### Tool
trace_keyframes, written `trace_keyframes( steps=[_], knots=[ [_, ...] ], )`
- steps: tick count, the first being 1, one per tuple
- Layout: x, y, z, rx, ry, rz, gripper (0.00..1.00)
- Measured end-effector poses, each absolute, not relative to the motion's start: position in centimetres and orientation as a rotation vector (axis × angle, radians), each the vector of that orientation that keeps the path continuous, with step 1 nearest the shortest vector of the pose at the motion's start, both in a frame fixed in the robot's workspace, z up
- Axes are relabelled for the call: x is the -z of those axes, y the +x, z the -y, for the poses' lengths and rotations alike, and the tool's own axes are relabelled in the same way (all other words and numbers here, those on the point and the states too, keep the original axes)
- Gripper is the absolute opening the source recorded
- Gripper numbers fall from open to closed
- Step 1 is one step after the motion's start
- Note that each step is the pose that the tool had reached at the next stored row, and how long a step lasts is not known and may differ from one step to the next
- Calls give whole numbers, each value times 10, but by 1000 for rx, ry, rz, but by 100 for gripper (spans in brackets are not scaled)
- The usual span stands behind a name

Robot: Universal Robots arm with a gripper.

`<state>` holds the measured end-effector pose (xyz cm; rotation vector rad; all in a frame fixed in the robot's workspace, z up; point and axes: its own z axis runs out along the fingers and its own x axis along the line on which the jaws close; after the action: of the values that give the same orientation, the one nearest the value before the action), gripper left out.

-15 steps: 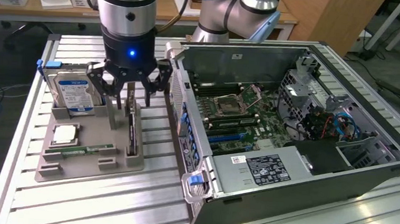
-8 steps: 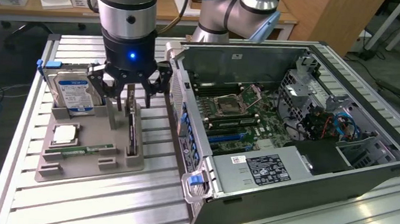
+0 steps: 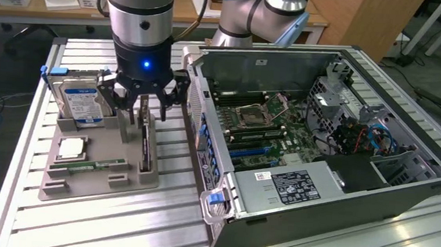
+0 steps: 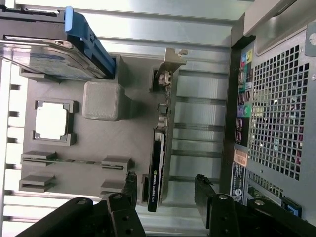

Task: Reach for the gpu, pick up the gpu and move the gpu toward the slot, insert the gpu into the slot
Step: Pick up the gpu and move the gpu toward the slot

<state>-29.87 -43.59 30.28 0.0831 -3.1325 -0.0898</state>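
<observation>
On the near part of the slatted metal surface lies a grey holder tray, at about nine o'clock from the open computer case in the exterior view. The tray's near end carries a silver processor chip and a small green memory stick. Just beyond them, along the tray edge nearest the case, the gpu stands on its long edge in its holder, unlifted. The claw hangs directly over the far half of the card, spread wide and empty. In the wrist view one finger shows on either side of the card's thin edge, and no contact can be made out. At ten o'clock from the claw in the exterior view, a hard drive with a blue-white label stands upright in the tray. Farther in, at about three o'clock, the green motherboard lies exposed inside the case, and the slot is unoccupied. Assessment: the reach is nearly complete. The grasp, the lift, the transfer to the case and the insertion are all outstanding.
</observation>
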Motion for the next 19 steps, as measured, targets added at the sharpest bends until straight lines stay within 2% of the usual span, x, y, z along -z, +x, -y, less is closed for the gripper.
trace_keyframes(
  steps=[19],
  knots=[
    [-294, -298, 439, 90, 83, 3133, 59]
  ],
)
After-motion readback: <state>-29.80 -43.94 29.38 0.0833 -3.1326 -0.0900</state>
